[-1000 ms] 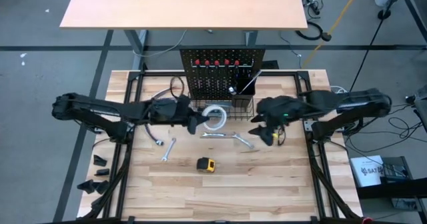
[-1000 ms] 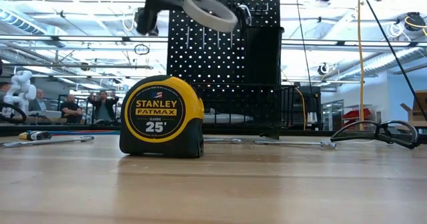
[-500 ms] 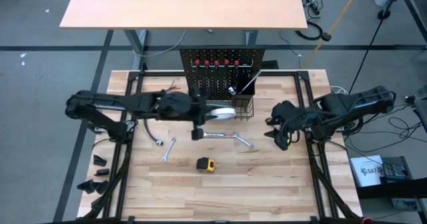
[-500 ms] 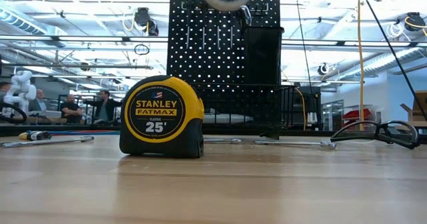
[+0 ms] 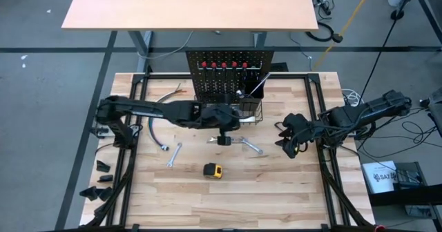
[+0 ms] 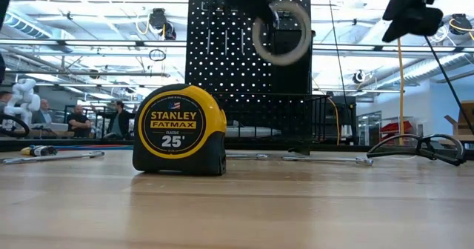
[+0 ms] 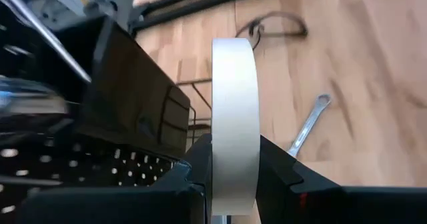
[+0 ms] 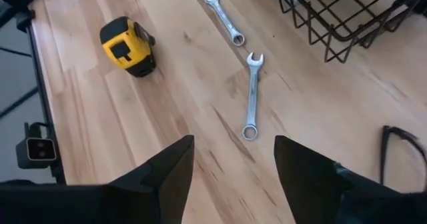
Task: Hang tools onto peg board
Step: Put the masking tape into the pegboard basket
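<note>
Wooden table [image 5: 276,190] bears tape measure [image 5: 213,170], wrenches [image 5: 235,141]

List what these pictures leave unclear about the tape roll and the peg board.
- White tape roll: left wrist view shows it edge-on between the left gripper fingers; its lower part is hidden.
- Same roll, high view: under the left arm.
- Peg board, low view: top cut off; the tape measure hides its lower left.

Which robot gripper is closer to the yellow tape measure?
Left. The left gripper, holding the tape roll, hangs just beyond the tape measure, toward the peg board. The right gripper is farther off sideways.
</note>
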